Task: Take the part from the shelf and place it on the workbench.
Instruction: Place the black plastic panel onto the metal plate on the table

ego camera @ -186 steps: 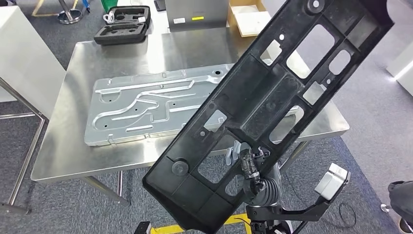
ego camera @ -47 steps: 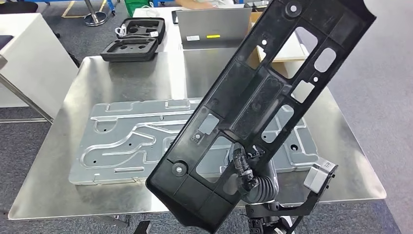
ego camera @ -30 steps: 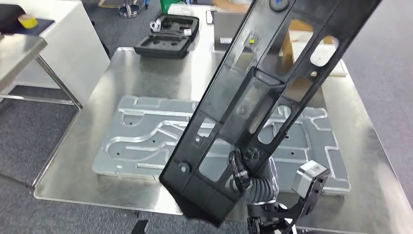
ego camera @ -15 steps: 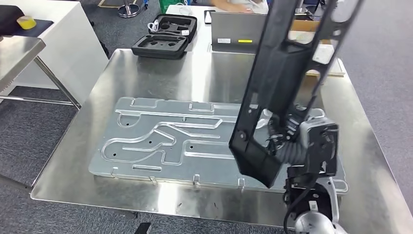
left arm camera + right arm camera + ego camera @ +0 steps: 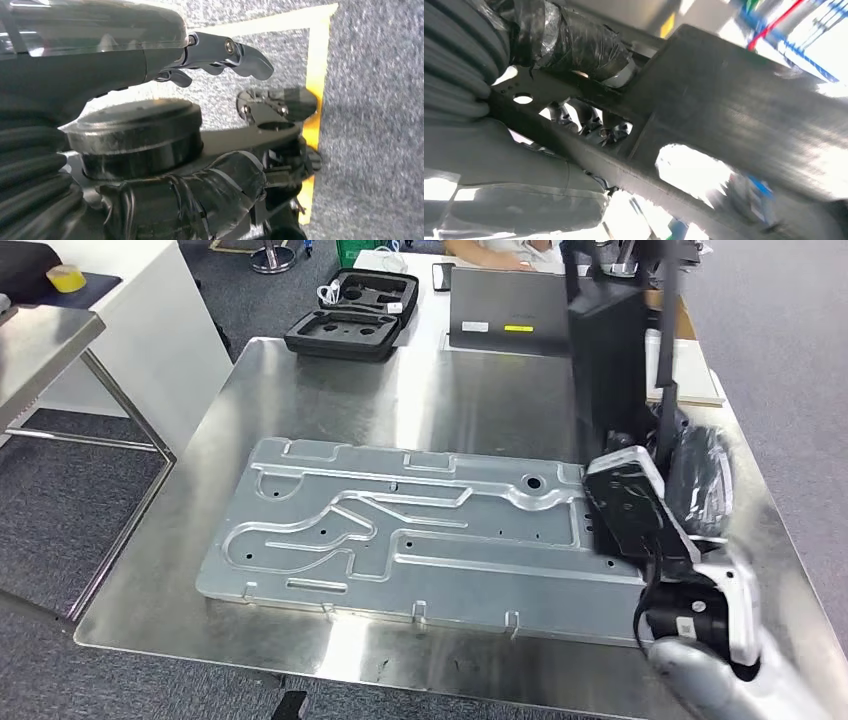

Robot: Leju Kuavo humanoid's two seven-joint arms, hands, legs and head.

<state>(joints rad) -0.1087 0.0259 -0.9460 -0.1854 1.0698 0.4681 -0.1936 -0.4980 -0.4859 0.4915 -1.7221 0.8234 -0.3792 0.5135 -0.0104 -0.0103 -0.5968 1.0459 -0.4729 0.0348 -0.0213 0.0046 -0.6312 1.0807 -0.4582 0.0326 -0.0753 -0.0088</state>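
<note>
The right hand's fingers (image 5: 589, 122) are hooked through an opening in the black part (image 5: 607, 360) and clamped on its rib, as the right wrist view shows. That right hand (image 5: 690, 475) sits low on the part, over the right side of the table (image 5: 300, 390). The left hand (image 5: 220, 52) hangs toward grey carpet and a yellow floor line, holding nothing, its fingers (image 5: 250, 59) loosely curled and apart. Over the last few seconds the part has swung from a broad slant across the view to nearly upright and edge-on, its upper end running out of the top of the head view, and the arm has carried it from the near edge to the table's right side. The table has also come closer and fuller into view, which is camera motion as the robot stepped up. The part is in the air above the right end of the stamped metal panel (image 5: 400, 530), not resting on anything that I can see. The carry seems done; what remains is tipping the part flat and lowering it, likely onto or beside the panel.
</note>
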